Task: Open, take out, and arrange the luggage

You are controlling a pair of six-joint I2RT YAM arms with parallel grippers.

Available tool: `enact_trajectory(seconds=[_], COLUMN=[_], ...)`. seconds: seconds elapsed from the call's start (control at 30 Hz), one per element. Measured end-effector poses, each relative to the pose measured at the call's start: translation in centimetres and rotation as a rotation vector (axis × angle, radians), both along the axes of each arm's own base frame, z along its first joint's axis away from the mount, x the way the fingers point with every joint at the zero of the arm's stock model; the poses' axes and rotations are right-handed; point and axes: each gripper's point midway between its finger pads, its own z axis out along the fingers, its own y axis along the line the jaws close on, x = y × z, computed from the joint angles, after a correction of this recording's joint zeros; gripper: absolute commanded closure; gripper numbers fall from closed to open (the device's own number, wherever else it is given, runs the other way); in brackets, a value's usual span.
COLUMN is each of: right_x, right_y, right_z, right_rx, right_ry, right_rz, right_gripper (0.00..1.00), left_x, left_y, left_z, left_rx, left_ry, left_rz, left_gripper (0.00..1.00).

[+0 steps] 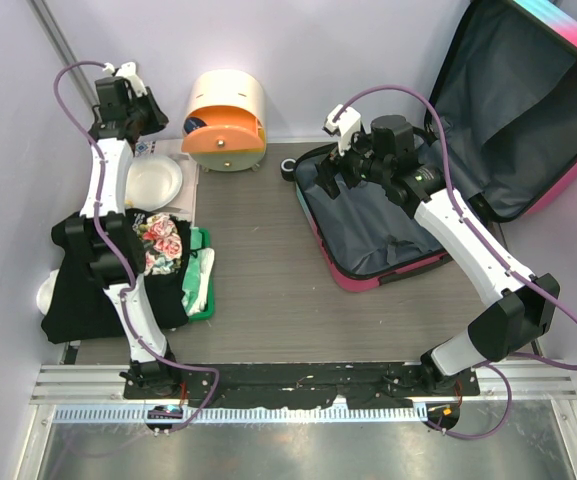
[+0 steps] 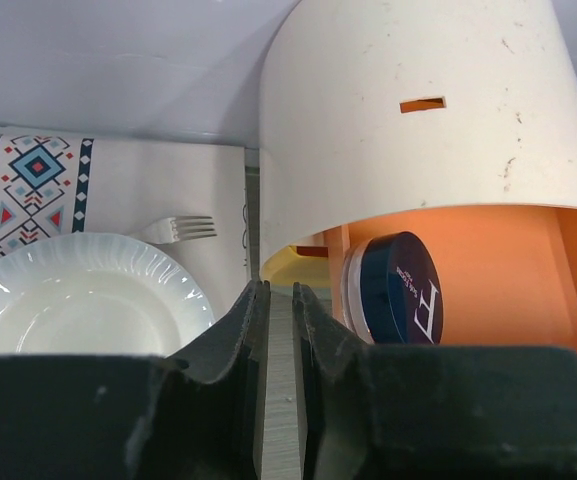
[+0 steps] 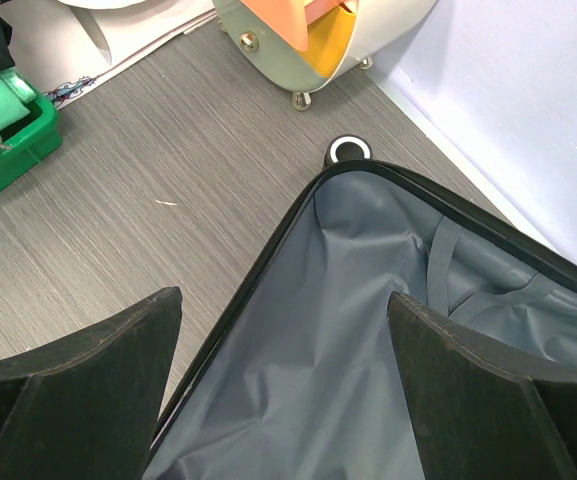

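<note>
**Luggage open and looking empty, mostly arranging left?**

Going left to right. The left gripper (image 2: 280, 300) is hovering at the far left, away from the luggage. Its fingers are sitting almost together with just a slit between them, and nothing is in there. Right below it a white plate (image 2: 78, 300) is lying on a patterned mat (image 2: 38, 170), with a fork (image 2: 178, 230) just beside the plate's far edge.

Nearer, a black cloth (image 1: 78, 290) is spreading over the left edge of the table. A floral cloth (image 1: 163, 245) is lying on it, and a green tray (image 3: 13, 150) is sitting just to the right. At the far side the round box (image 1: 230, 100) is standing with its orange drawer swung out and a dark blue tin (image 2: 398, 285) inside.

The luggage (image 1: 368, 235) is lying on the right half of the table, its lid (image 1: 513, 110) leaning back toward the far right wall. So the opening part is looking done. The right wrist view is only showing grey lining and a loose strap (image 3: 438, 260), so I'm guessing unpacking is finished too, though I can't see every corner.

The right gripper (image 3: 283, 300) is hanging over the luggage's far left corner, fingers spread wide and holding nothing.

I'm thinking what's left is tidying the stuff on the left.
</note>
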Motion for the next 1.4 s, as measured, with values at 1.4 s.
enact_trajectory(seconds=[1.4], right_x=[-0.1], right_y=[-0.2], right_z=[-0.4], right_rx=[-0.014], right_ry=[0.011], right_rz=[-0.002], right_gripper=[0.11], left_x=[-8.7], left_y=[-7.5], left_z=[6.1], left_rx=[-0.087], left_ry=[-0.096], left_rz=[-0.214], left_gripper=[0.82])
